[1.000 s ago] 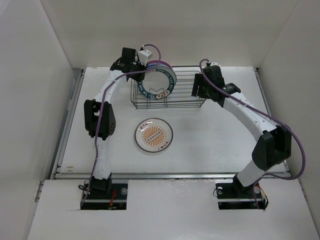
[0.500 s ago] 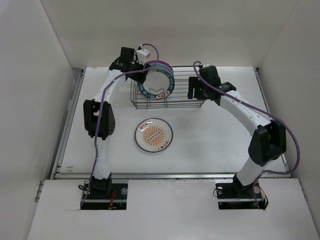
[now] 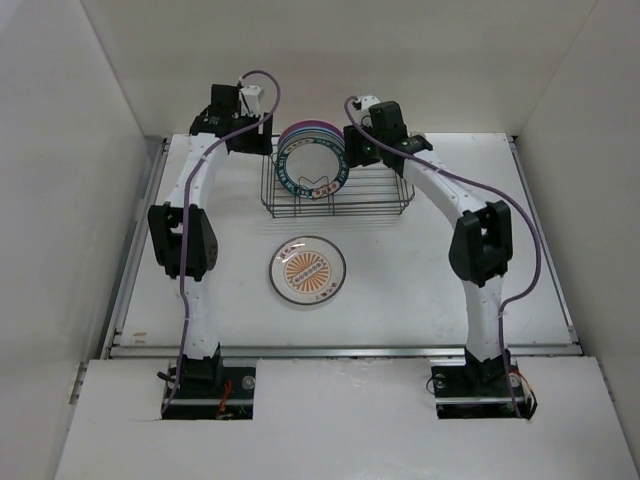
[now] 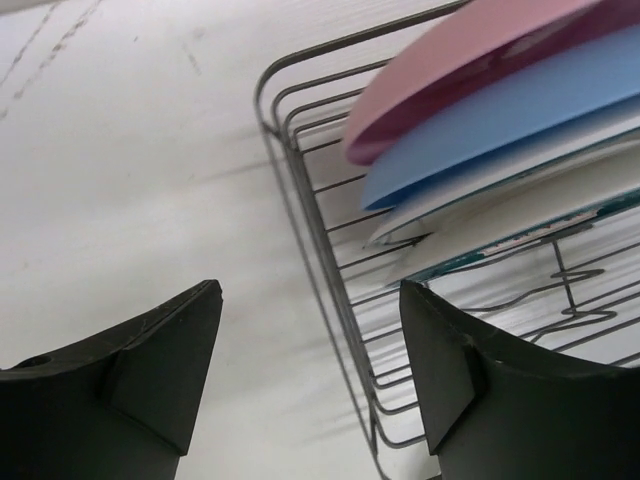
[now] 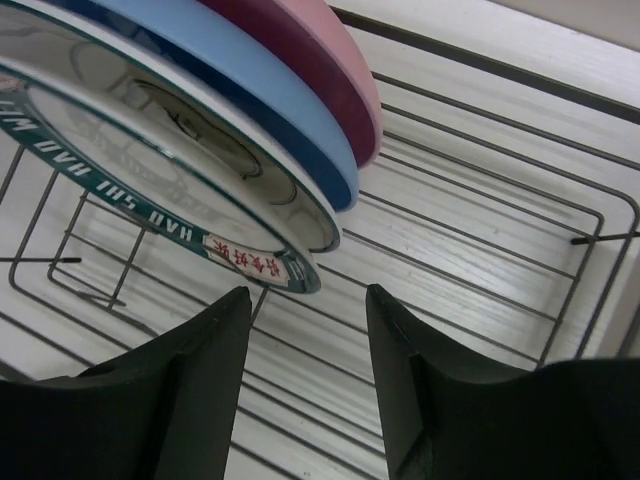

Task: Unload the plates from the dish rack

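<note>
We see the left gripper (image 4: 310,370) open, empty, at the dish rack (image 3: 372,190). The right gripper (image 5: 308,375), open too, has swung to the plates (image 3: 312,163); likely it lifts next.

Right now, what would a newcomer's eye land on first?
Plates standing on edge at the left end of the rack, pink at the back, blue next, a dark-rimmed white one in front. One orange-patterned plate lies flat on the table in front of the rack. The left gripper and right gripper flank the standing plates, both open and empty.
</note>
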Controlling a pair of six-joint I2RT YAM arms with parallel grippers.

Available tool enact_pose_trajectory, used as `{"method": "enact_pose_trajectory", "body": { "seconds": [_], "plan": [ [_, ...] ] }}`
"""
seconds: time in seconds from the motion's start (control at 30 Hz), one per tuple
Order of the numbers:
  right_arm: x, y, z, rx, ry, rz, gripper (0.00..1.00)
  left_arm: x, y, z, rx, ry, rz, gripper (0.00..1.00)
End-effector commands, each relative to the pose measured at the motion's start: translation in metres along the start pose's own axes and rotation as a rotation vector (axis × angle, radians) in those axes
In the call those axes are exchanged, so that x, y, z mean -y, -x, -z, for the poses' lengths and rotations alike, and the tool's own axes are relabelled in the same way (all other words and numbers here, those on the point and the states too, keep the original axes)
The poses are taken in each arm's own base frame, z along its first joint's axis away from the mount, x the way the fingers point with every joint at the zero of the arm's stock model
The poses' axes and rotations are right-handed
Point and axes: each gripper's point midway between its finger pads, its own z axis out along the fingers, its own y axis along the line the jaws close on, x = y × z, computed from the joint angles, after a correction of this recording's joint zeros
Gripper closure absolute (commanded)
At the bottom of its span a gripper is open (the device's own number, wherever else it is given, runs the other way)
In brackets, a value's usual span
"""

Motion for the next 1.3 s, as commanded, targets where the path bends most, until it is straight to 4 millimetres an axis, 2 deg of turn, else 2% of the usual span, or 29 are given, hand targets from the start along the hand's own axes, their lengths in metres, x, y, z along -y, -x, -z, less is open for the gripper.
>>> {"method": "enact_pose_trajectory", "body": {
  "seconds": [0.0, 0.07, 0.13, 0.17, 0.2, 0.27, 0.3, 0.43, 0.57, 0.6, 0.63, 0.67, 0.73, 0.77, 0.83, 0.87, 0.9, 0.97, 1.1, 1.13, 1.27],
  "plan": [
    [-0.009, 0.026, -0.012, 0.083, 0.045, 0.041, 0.45, 0.001, 0.000, 0.021, -0.021, -0.016, 0.094, 0.32],
    [-0.015, 0.032, -0.017, 0.102, 0.084, 0.045, 0.50, 0.000, -0.017, 0.012, -0.082, -0.017, 0.108, 0.33],
    [-0.019, 0.029, -0.027, 0.100, 0.110, 0.047, 0.54, -0.001, -0.034, 0.000, -0.136, -0.018, 0.120, 0.34],
    [-0.020, 0.028, -0.030, 0.100, 0.120, 0.047, 0.57, -0.002, -0.037, -0.004, -0.146, -0.017, 0.131, 0.36],
    [-0.021, 0.027, -0.034, 0.097, 0.129, 0.048, 0.66, -0.004, -0.044, -0.011, -0.164, -0.008, 0.135, 0.38],
    [-0.022, 0.030, -0.034, 0.109, 0.130, 0.049, 0.73, -0.005, -0.050, -0.016, -0.179, -0.009, 0.138, 0.39],
    [-0.021, 0.025, -0.038, 0.099, 0.129, 0.048, 0.77, -0.007, -0.050, -0.016, -0.179, 0.002, 0.137, 0.39],
    [-0.022, 0.020, -0.042, 0.088, 0.138, 0.038, 0.89, -0.009, -0.070, -0.032, -0.235, 0.001, 0.149, 0.50],
    [-0.008, 0.028, -0.034, 0.120, 0.054, 0.036, 1.00, -0.008, -0.087, -0.041, -0.285, -0.007, 0.184, 0.73],
    [-0.005, 0.033, -0.032, 0.142, 0.037, 0.050, 1.00, -0.004, -0.089, -0.040, -0.295, -0.025, 0.189, 0.86],
    [0.000, 0.029, -0.034, 0.133, 0.009, 0.059, 1.00, -0.004, -0.088, -0.040, -0.295, -0.024, 0.198, 0.93],
    [0.001, 0.038, -0.029, 0.160, 0.001, 0.072, 1.00, -0.002, -0.092, -0.043, -0.304, -0.032, 0.216, 1.00],
    [0.002, 0.044, -0.024, 0.173, -0.008, 0.072, 1.00, -0.001, -0.094, -0.042, -0.314, -0.030, 0.230, 1.00],
    [0.000, 0.062, -0.011, 0.217, -0.006, 0.084, 1.00, 0.001, -0.093, -0.042, -0.313, -0.039, 0.231, 1.00],
    [-0.005, 0.081, 0.002, 0.272, -0.017, 0.089, 1.00, 0.002, -0.093, -0.042, -0.314, -0.037, 0.250, 1.00],
    [-0.001, 0.084, 0.006, 0.285, -0.045, 0.086, 1.00, 0.002, -0.093, -0.042, -0.314, -0.037, 0.250, 1.00],
    [-0.006, 0.099, 0.021, 0.330, -0.049, 0.098, 1.00, -0.003, -0.093, -0.041, -0.312, -0.031, 0.257, 1.00],
    [-0.005, 0.117, 0.037, 0.390, -0.069, 0.107, 1.00, -0.004, -0.093, -0.041, -0.312, -0.020, 0.267, 1.00],
    [-0.007, 0.136, 0.065, 0.462, -0.098, 0.140, 1.00, -0.004, -0.093, -0.041, -0.313, -0.017, 0.286, 1.00],
    [-0.014, 0.142, 0.074, 0.481, -0.088, 0.142, 1.00, -0.004, -0.091, -0.042, -0.304, -0.016, 0.293, 1.00],
    [-0.022, 0.152, 0.096, 0.506, -0.054, 0.162, 1.00, -0.004, -0.091, -0.042, -0.304, -0.016, 0.293, 1.00]
  ]
}}
